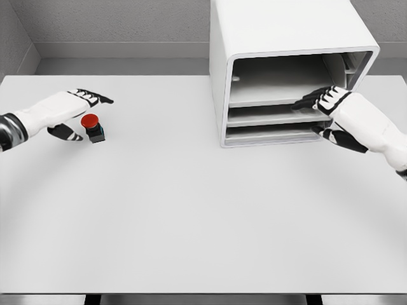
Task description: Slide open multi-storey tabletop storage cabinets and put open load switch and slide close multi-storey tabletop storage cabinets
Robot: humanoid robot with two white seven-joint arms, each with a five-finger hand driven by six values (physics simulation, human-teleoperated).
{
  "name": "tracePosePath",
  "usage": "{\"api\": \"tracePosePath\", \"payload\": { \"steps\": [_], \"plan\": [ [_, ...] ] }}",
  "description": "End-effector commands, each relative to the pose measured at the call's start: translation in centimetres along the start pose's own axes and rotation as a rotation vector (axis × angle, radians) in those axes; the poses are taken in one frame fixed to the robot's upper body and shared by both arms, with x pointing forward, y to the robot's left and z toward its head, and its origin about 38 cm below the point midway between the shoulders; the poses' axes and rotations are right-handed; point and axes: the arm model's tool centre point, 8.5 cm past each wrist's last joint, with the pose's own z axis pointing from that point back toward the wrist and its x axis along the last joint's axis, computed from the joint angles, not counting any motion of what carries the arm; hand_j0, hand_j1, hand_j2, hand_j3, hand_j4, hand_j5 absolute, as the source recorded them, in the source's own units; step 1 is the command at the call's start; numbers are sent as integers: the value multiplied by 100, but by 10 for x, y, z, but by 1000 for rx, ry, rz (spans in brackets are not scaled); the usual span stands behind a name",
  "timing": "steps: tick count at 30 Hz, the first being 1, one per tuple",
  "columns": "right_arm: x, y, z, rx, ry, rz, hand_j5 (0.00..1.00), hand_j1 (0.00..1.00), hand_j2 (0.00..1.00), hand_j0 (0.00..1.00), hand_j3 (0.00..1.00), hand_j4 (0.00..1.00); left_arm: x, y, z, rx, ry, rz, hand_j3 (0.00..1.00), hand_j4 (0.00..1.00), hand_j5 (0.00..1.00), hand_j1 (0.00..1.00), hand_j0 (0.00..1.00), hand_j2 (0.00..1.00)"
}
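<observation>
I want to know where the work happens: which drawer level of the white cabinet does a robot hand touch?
The top drawer of the white box-shaped storage cabinet: the right robot hand rests its fingers on its front edge; the others are untouched.

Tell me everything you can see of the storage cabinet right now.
The storage cabinet is a smooth white box, plastic by its look, with rounded corners, standing upright at the far right of the table. Its open front shows a grey interior: a tall upper bay above two shallow tiers. The right hand reaches into the front with its fingers on the upper shelf's edge. Nothing is visible inside. The left hand is far off, by the red switch.
</observation>
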Motion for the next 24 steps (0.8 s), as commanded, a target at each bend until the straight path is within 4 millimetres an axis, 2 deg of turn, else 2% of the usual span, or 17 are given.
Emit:
{"api": "tracePosePath", "payload": {
  "steps": [1, 3, 4, 8, 16, 18, 21, 24],
  "plan": [
    [5, 14, -4, 15, -12, -33, 73, 73, 73, 73, 73, 73, -1, -5, -1, -12, 2, 12, 90, 90, 90, 90, 90, 90],
    [3, 17, -13, 13, -21, -39, 73, 73, 73, 73, 73, 73, 1, -6, -3, -19, -5, 8, 87, 87, 87, 87, 87, 87],
    [3, 18, -19, 15, -28, -41, 73, 73, 73, 73, 73, 73, 2, -7, -4, -22, -8, 9, 81, 81, 81, 81, 81, 81],
    [3, 23, -32, 32, -45, -54, 73, 73, 73, 73, 73, 73, 3, -9, -5, -28, -11, 9, 76, 76, 76, 76, 76, 76],
    [-2, 36, -49, 45, -43, -86, 73, 73, 73, 73, 73, 73, 1, -9, -3, -25, -5, 11, 76, 76, 76, 76, 76, 76],
    [-5, 36, -49, 46, -36, -87, 73, 73, 73, 73, 73, 73, 1, -9, -3, -25, -5, 11, 73, 73, 73, 73, 73, 73],
    [-14, 38, -58, 38, -15, -83, 73, 73, 73, 73, 73, 73, 1, -9, -3, -25, -5, 11, 67, 67, 67, 67, 67, 67],
    [-26, 42, -63, 45, 12, -91, 73, 73, 73, 73, 73, 73, 1, -10, -3, -26, -5, 12, 67, 67, 67, 67, 67, 67]
  ]
}}
